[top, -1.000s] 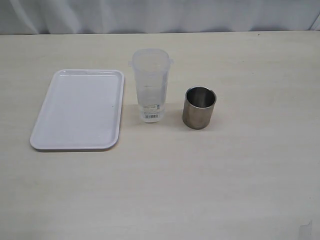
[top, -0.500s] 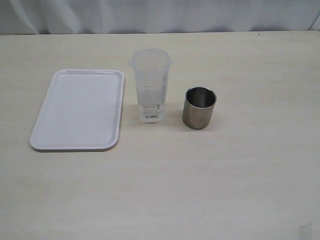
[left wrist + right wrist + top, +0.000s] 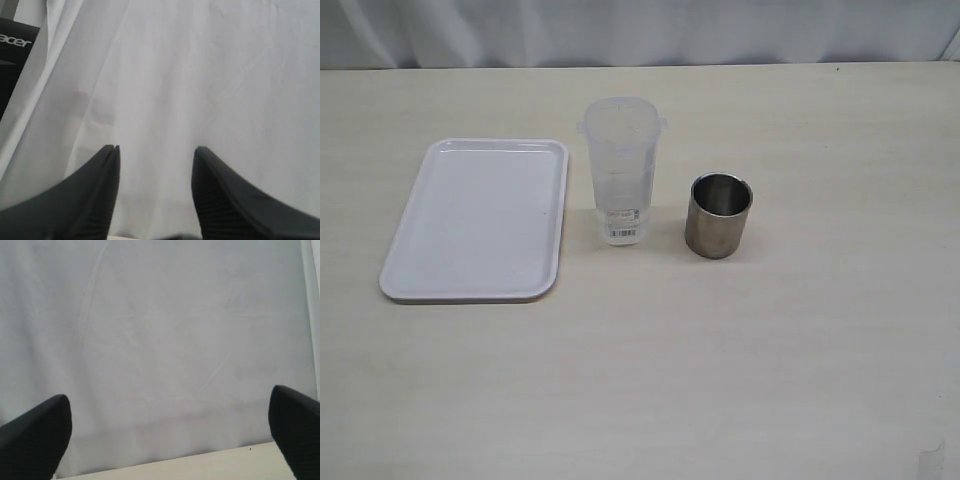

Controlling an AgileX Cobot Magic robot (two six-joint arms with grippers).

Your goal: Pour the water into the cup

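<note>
**Two tools open and empty, cup standing free on the desk**

Nearest in the exterior view lies a broad bare stretch of the pale desk [image 3: 650, 380]. Beyond it come three things in a loose row. On the left lies a white rectangular tray [image 3: 480, 220], flat, with its long side running away from the viewer and its near edge the closest of the three. On the right stands the cup [image 3: 720, 217], upright, a short steel cylinder with a shiny rim and a dark inside. It touches nothing. Between them, and set slightly farther back, a taller translucent plastic container [image 3: 620, 170] stands upright with a barcode label [image 3: 623, 233] at its foot. It is just beside the tray's right edge and near the cup, apart from both. Whether water lies in either vessel cannot be told from here. At the far edge of the desk hangs a white cloth [image 3: 620, 30].

Neither arm shows in the exterior view. In the left wrist view the left tool [image 3: 156, 148] has its dark ribbed fingers parted by a moderate gap, nothing between them, facing white cloth. In the right wrist view the right tool [image 3: 170, 392] is spread wide, gripping nothing, with cloth behind it.
</note>
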